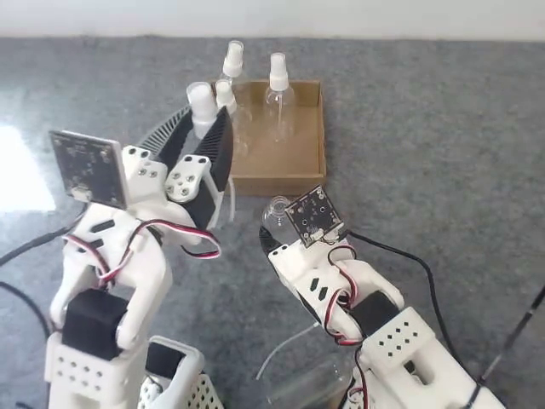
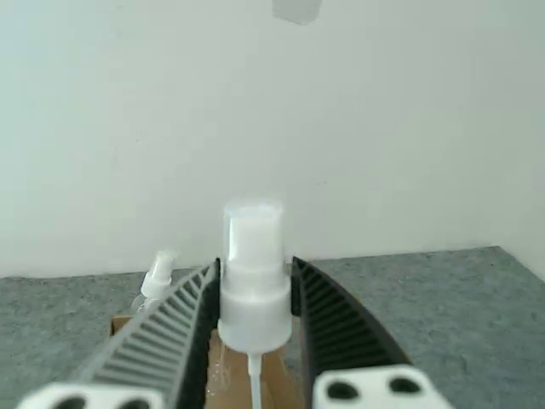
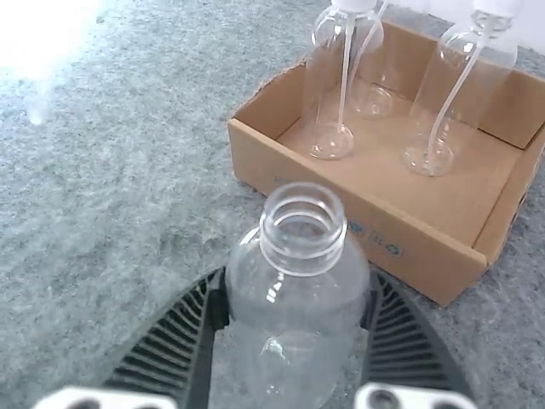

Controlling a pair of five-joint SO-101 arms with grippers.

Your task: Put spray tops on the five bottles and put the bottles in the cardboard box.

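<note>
We count three capped bottles (image 1: 278, 102) standing in the cardboard box (image 1: 281, 181), so roughly two are left to do. The right gripper (image 3: 294, 294) clamps an uncapped bottle (image 3: 300, 226) just in front of the box: upright, axis vertical, neck open upward. The left gripper (image 2: 254, 294) pinches a spray top (image 2: 253, 247) raised near the box, tube hanging down.

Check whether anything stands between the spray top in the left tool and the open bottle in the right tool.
Nothing visible does. The left tool holds the spray top up in the air; the right tool holds the bottle, neck uncovered, just outside the cardboard box.
</note>
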